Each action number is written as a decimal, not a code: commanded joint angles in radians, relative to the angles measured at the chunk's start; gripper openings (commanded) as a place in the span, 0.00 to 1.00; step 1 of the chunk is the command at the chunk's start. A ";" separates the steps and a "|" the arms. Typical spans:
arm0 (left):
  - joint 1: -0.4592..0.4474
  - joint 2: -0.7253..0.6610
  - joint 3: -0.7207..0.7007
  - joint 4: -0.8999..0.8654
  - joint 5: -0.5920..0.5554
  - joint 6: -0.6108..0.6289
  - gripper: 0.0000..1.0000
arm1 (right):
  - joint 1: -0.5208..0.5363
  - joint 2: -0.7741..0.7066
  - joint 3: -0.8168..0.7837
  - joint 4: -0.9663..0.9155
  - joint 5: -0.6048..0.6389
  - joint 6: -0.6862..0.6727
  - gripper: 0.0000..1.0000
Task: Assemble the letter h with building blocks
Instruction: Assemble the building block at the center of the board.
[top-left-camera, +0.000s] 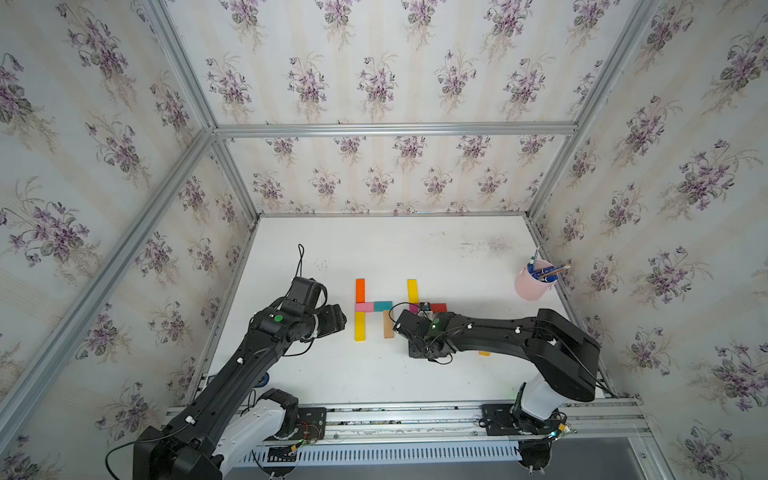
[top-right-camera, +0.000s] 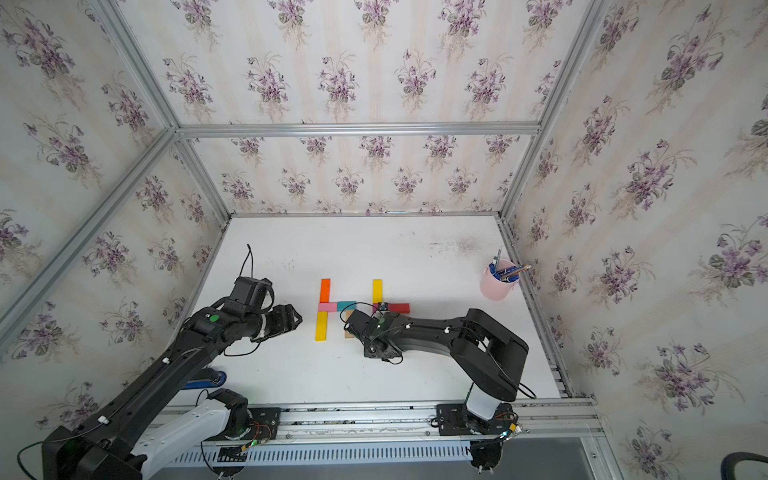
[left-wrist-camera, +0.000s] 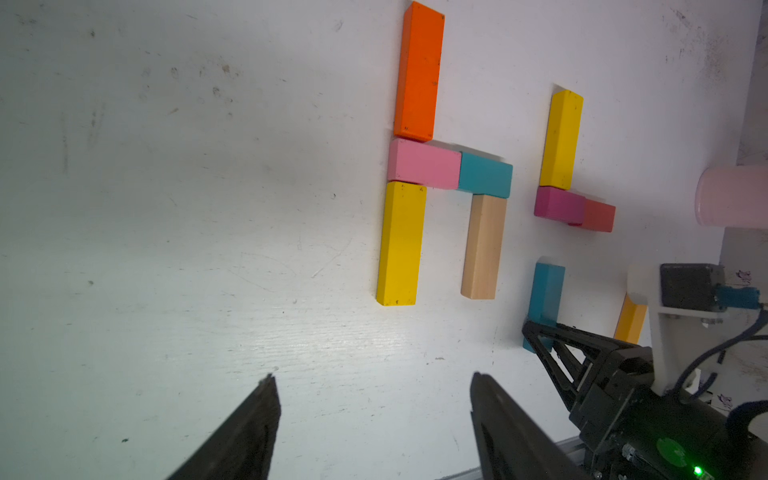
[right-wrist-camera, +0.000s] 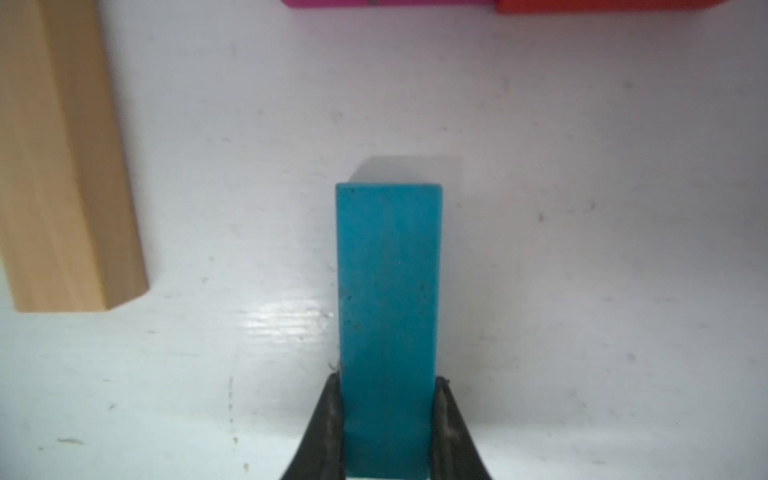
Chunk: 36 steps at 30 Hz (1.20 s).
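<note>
Near the purple block (top-left-camera: 414, 308), lower middle in a top view, the right pincer (right-wrist-camera: 388, 379) pinches the blue block (right-wrist-camera: 388, 270), maybe aiming it as a letter's leg. The left pincer (left-wrist-camera: 372, 375) is spread.

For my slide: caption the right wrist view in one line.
Right end effector shut on a long blue wooden block, beside a tan wooden bar.
</note>
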 joint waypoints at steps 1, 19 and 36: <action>0.001 -0.002 -0.005 -0.002 -0.004 -0.001 0.75 | 0.002 0.045 0.048 -0.009 0.011 -0.027 0.16; 0.001 -0.010 -0.021 0.002 -0.009 -0.002 0.82 | -0.064 0.118 0.135 -0.048 -0.031 -0.064 0.37; 0.001 -0.028 0.000 -0.018 -0.014 0.005 0.82 | -0.089 0.103 0.159 -0.049 -0.051 -0.084 0.27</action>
